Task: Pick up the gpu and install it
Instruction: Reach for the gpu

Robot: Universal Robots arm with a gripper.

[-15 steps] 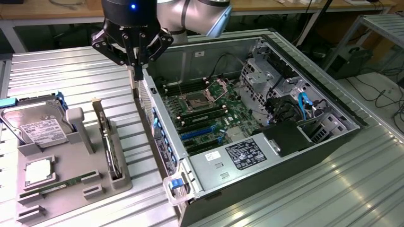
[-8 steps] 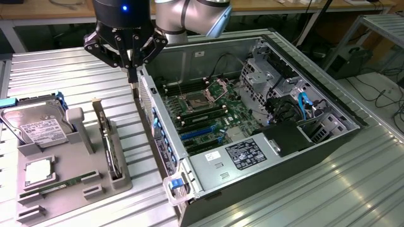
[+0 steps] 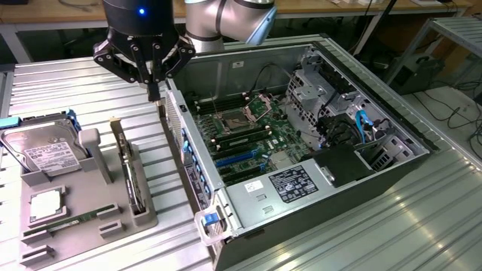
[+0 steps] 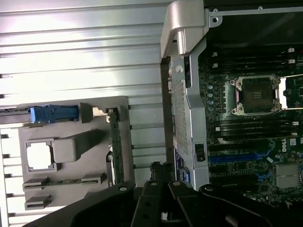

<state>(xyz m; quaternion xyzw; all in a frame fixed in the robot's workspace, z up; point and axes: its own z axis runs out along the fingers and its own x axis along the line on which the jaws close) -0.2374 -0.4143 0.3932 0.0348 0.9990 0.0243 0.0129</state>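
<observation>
"DELL" is read on the dark green motherboard (image 4: 246,142); the white label (image 3: 47,153) on the boxy silver hard drive (image 3: 22,135) is not resolved.

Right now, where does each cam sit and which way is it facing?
Exterior view: off the arm, raised, looking down at an angle on the open case and tray; arm and shut gripper show.
Wrist view: on the wrist, looking down past the gripper onto tray and motherboard.
Shared: gpu standing in the tray, case, motherboard.
</observation>
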